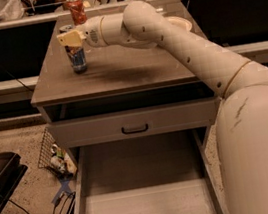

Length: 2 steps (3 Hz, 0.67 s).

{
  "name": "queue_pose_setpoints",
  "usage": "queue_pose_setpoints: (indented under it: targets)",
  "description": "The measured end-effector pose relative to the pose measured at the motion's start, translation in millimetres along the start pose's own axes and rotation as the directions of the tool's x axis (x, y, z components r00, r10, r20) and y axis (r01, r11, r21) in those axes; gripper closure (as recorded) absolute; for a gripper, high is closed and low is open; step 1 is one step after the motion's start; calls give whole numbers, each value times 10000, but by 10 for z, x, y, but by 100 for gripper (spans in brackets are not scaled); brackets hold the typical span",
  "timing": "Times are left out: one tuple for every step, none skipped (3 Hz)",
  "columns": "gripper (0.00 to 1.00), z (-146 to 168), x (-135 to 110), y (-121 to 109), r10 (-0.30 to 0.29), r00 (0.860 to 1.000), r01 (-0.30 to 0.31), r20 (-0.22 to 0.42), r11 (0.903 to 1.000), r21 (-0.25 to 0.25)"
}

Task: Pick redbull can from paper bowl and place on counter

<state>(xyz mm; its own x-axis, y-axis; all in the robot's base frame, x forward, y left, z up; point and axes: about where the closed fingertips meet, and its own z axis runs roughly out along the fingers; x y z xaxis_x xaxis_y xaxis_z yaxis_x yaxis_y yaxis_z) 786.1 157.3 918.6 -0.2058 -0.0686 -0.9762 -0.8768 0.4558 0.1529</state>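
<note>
The redbull can (78, 60), slim and blue and silver, stands upright on the left part of the grey-brown counter (127, 67). My gripper (70, 38) is at the can's upper part, with its pale yellow tip in front of the can's top. The arm reaches in from the right across the counter. The white paper bowl (180, 22) sits at the counter's back right, partly hidden behind the arm, with no can showing in it.
An orange-red soda can (76, 9) stands at the counter's back edge, just behind the gripper. Below the counter a drawer with a black handle (134, 128) is closed and a lower drawer (144, 188) is pulled out. A wire basket (55, 154) sits on the floor at the left.
</note>
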Motion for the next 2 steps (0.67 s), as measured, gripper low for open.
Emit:
queue_pose_setpoints:
  targets:
    - [36, 17, 8, 14, 8, 10000, -8, -10, 10000, -30]
    - [12, 44, 15, 35, 14, 10000, -14, -21, 10000, -76]
